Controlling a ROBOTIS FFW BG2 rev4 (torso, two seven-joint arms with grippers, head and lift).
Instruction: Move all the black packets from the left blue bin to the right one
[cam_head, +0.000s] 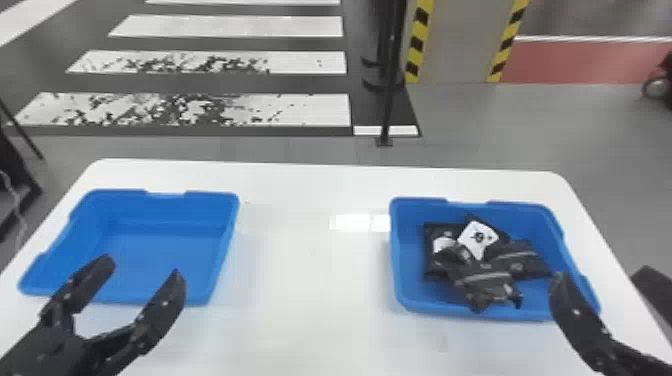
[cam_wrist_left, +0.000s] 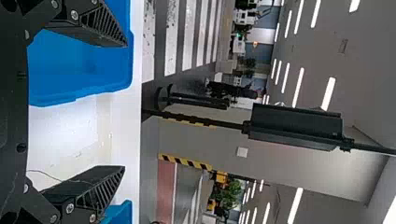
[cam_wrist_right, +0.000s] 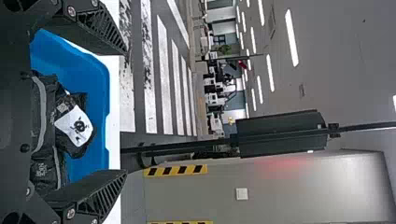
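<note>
The left blue bin (cam_head: 165, 250) has a bare floor, with no packet visible in it. Over its near edge is my left gripper (cam_head: 141, 269), fingers wide apart and nothing between them; the left wrist view shows the same open left gripper (cam_wrist_left: 125, 106) beside the left bin (cam_wrist_left: 79, 65). Several black packets (cam_head: 487, 280) lie heaped in the right blue bin (cam_head: 407, 270), one with a white label. At that bin's near right corner stands a finger of my right gripper (cam_head: 562, 280). In the right wrist view the right gripper (cam_wrist_right: 126, 112) is open, the packets (cam_wrist_right: 44, 126) near it.
A white table (cam_head: 310, 280) carries both bins, with a wide stretch of tabletop between them. Beyond its far edge a black pole (cam_head: 390, 90) stands on the floor. A dark object (cam_head: 655, 290) is beside the table's right edge.
</note>
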